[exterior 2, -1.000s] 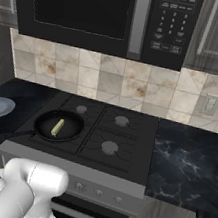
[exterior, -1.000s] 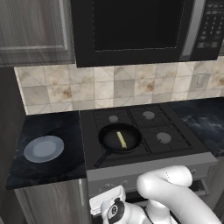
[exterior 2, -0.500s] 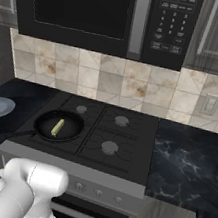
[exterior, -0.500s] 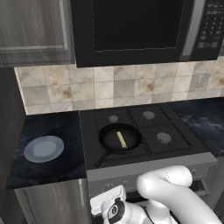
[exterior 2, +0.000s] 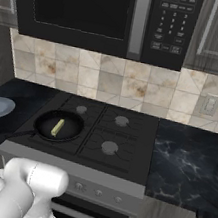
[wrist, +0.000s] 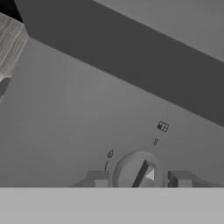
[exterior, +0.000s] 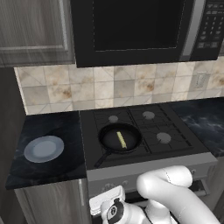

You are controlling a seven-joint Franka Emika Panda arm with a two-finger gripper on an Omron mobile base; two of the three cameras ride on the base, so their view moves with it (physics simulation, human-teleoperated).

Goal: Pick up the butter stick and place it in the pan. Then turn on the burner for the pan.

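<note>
Open around the burner knob (wrist: 142, 173) at the lower centre of the hand view, the gripper (wrist: 139, 178) has its two fingertips set wide apart outside the knob's round rim, not clamped on it, against the grey stove front panel (wrist: 87, 113). The arm reaches down below the stove's front edge at the bottom of both base views.

The butter stick (exterior: 121, 139) lies inside the pan (exterior: 120, 138), roughly at its middle, in the centre of the left base view. The pan sits on the front left burner of the stove (exterior: 164, 127), its handle pointing toward the lower left. A grey-blue plate (exterior: 43, 148) rests apart on the dark worktop (exterior: 52, 127) at the left. The placing step reads as complete; the burner step is in hand.

Risks noted: the fingertips stand apart on either side of the knob, so they could slip round it as the hand rotates, leaving the knob unturned. Several knobs line the panel, and whether this one serves the pan's burner cannot be confirmed; a wrong choice would light another burner. No flame is visible.
</note>
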